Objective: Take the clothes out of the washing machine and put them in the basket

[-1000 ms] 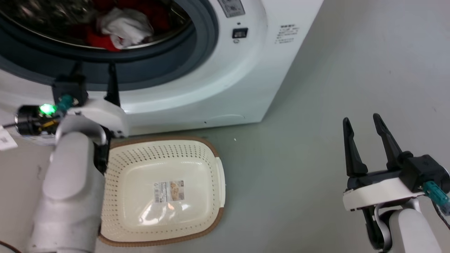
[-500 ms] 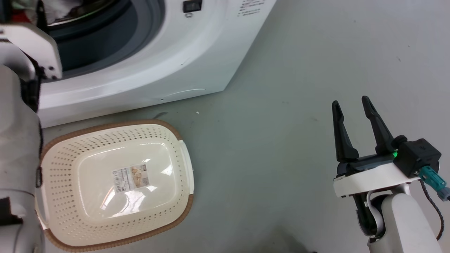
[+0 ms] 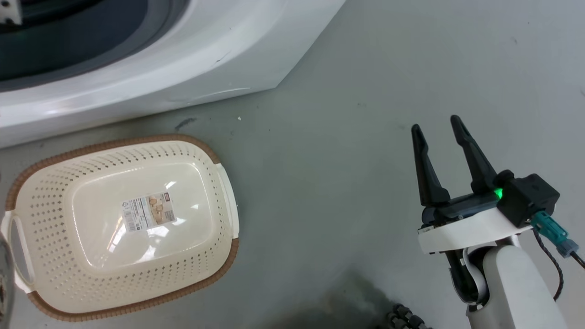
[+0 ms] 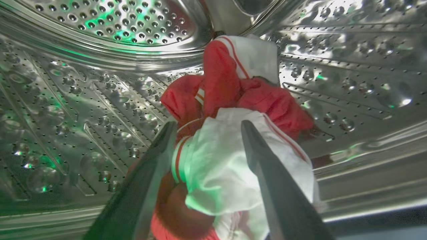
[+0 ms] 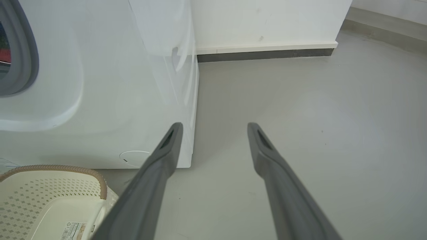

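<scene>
Item: left gripper, a second ago poised at the washing machine mouth, now inside the steel drum. Its fingers are spread either side of the clothes, not yet pinched, so the grab looks imminent. The bundle lies on the drum floor, its long axis running along the fingers, with the narrow red-and-white end pointing toward the drum's back. Item: right gripper, spread and empty over the floor. Item: basket, mouth up, empty, before the washer.
</scene>
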Robot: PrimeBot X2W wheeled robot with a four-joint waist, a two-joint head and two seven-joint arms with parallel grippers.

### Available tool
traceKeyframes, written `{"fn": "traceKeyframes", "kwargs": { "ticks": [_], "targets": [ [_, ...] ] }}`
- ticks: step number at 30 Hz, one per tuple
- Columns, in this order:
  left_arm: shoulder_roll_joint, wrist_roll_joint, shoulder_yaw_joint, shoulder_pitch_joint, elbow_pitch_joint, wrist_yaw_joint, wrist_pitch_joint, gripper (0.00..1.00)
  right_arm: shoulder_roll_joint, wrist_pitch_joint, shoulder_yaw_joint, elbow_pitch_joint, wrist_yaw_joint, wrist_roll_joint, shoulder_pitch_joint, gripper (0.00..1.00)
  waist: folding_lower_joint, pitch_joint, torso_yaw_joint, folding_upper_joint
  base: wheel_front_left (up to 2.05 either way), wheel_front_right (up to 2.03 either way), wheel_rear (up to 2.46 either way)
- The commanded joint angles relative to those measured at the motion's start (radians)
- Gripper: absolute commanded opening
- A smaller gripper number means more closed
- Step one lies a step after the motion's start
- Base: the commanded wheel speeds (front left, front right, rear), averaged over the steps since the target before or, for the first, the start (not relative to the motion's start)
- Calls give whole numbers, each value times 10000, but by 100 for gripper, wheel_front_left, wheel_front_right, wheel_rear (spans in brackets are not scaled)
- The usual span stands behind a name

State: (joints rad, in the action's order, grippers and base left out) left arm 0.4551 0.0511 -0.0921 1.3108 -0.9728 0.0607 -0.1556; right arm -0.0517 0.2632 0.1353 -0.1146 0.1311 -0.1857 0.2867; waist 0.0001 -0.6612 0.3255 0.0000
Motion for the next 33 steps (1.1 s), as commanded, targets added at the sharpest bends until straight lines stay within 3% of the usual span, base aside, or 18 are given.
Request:
{"fn": "traceKeyframes", "kwargs": {
  "ticks": [1,7,13,14,16,23,33],
  "targets": [
    [39,106,-104,190,7,11,-155,100,26,22,95,72,-8,-35,271,100,-1,-303,-33,0,0,0,0],
    [363,273,-339,814,130,26,-937,100,23,22,468,318,-8,-142,437,100,-1,-865,139,0,0,0,0],
    [601,181,-275,676,240,-253,-1573,100,24,22,713,398,-8,-289,388,100,-1,-1119,295,0,0,0,0],
    [608,152,-257,607,279,-275,-1642,76,24,22,736,407,-8,-315,376,100,-1,-1136,302,0,0,0,0],
    [643,132,-260,502,427,-346,-1720,0,26,22,810,397,-8,-385,379,100,-1,-1163,318,0,0,0,0],
    [646,-101,-126,122,1146,-694,-1658,0,24,23,821,328,-8,-412,456,100,-1,-1100,303,0,0,0,0],
    [241,-812,306,-1086,2033,-1187,261,0,24,23,526,-29,-7,-372,358,100,-1,-96,128,0,0,0,0]
  ]
}}
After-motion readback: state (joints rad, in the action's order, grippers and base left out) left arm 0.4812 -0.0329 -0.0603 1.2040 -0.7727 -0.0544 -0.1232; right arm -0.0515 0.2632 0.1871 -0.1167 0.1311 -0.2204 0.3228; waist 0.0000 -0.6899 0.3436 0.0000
